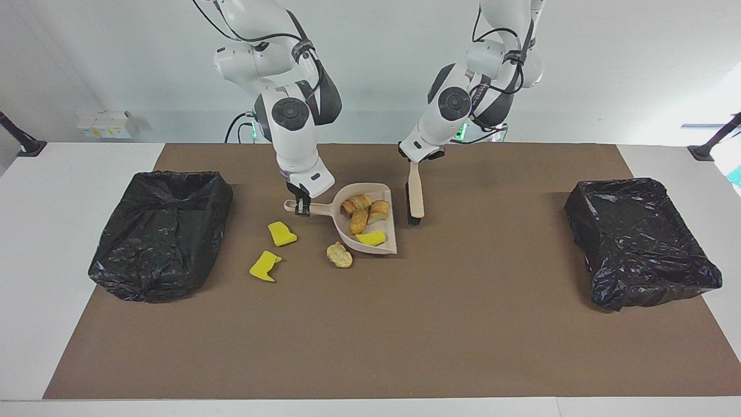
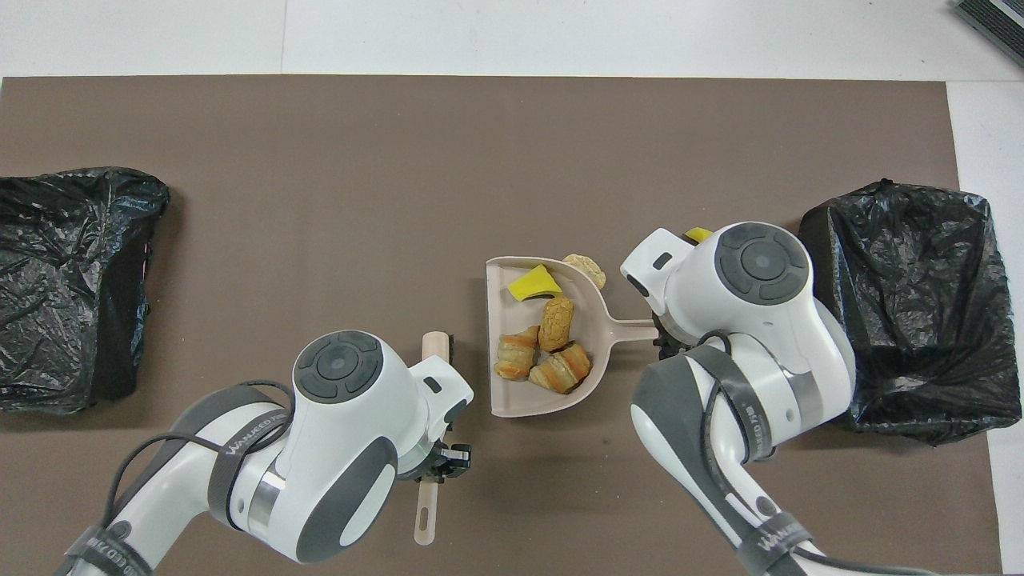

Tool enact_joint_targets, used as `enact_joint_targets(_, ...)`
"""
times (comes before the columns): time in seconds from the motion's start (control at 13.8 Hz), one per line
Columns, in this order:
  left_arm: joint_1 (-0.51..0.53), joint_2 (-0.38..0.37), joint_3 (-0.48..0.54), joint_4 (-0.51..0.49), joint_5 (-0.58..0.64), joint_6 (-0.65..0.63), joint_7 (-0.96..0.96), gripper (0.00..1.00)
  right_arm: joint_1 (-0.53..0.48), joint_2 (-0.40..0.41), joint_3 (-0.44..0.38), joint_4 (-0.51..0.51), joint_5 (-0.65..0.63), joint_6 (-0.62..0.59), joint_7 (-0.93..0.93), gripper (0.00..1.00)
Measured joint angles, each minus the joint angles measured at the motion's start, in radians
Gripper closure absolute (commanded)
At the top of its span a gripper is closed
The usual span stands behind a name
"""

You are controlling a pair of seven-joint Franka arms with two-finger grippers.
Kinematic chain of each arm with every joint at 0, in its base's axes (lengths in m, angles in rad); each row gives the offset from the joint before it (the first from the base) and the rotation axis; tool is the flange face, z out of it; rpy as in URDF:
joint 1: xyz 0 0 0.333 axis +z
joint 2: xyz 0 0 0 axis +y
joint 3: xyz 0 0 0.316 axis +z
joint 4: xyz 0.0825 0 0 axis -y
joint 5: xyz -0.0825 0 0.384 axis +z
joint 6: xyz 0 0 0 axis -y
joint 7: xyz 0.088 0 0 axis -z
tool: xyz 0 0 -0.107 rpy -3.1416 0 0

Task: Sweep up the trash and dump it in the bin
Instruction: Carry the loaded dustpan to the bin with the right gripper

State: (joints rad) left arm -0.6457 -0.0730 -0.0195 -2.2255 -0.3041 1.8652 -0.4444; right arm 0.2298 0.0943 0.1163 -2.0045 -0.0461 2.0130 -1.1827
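My right gripper [image 1: 301, 207] is shut on the handle of the beige dustpan [image 1: 392, 223], low over the brown mat. In the pan lie three brown bread-like pieces of trash [image 1: 359, 219] and a yellow sponge chunk [image 1: 370, 238]. A tan lump [image 1: 339, 255] lies on the mat at the pan's corner. Two more yellow chunks [image 1: 282, 233] [image 1: 264, 266] lie toward the right arm's end. My left gripper [image 1: 414, 161] is shut on the beige brush [image 1: 414, 194], which hangs bristles-down beside the pan. The bin [image 1: 156, 255], lined with a black bag, stands at the right arm's end.
A second black-lined bin [image 1: 642, 243] stands at the left arm's end of the table. In the overhead view my right wrist [image 2: 752, 272] covers most of the loose yellow chunks, and my left wrist [image 2: 352, 400] covers the middle of the brush.
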Motion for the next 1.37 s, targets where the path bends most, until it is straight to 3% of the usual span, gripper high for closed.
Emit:
enact_joint_targets(0.22,0.0,-0.048,-0.001,-0.01,0.025,-0.031,-0.025,1.0,-0.043,-0.003,-0.002,0.085,0.001,-0.093,-0.096,1.0)
enact_joint_targets(0.58,-0.033,-0.145,-0.035,-0.13,0.051,-0.029,-0.063,1.0,-0.183,-0.003,-0.007,0.188,0.001,-0.169,-0.299,1.0)
enact_joint_targets(1.01,-0.059,-0.282,-0.248,-0.225,0.053,0.014,-0.292,1.0,-0.414,-0.003,-0.014,0.201,0.0,-0.184,-0.405,1.0)
enact_joint_targets(1.37,-0.078,-0.308,-0.262,-0.279,0.054,0.06,-0.328,1.0,-0.566,-0.002,-0.079,0.207,-0.027,-0.144,-0.416,1.0)
